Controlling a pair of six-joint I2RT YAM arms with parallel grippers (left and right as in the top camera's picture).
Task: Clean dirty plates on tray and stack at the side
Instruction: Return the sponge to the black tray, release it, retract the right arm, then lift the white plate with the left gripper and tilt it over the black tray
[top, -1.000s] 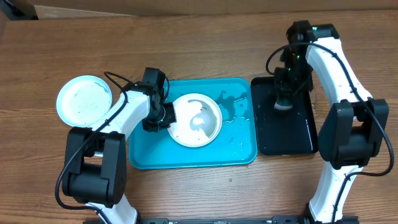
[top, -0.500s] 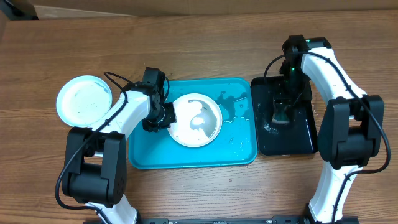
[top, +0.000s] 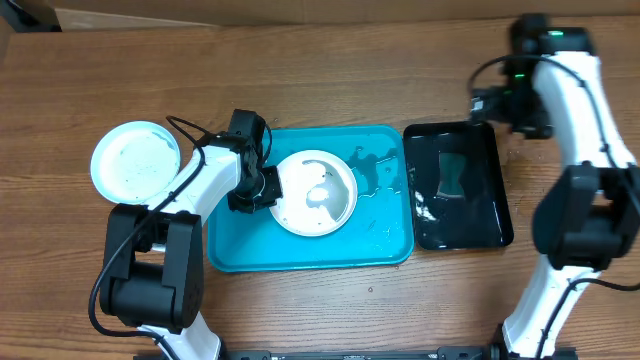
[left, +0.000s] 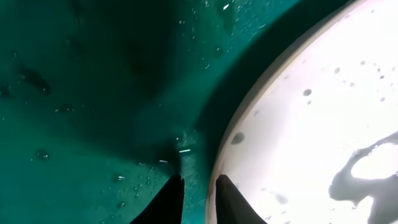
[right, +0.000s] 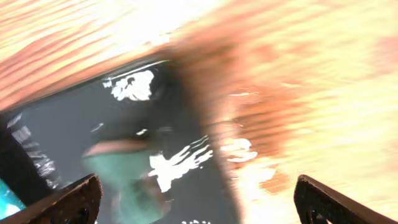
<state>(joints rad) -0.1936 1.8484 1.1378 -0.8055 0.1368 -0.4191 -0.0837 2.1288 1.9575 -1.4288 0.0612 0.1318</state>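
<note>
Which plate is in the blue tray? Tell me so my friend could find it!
In the middle of the wooden table is a big turquoise tray. One round white plate lies inside it, wet with a puddle. The other plate sits outside, on bare wood to the left.

A large turquoise tray (top: 385, 240) with rounded corners and a raised rim lies flat on the wooden counter (top: 300, 60), wet with droplets. A round white plate (top: 316, 192) lies face up in the tray, near the centre, holding a small puddle. A second pale plate (top: 135, 163), speckled, rests on the counter left of the tray.
</note>
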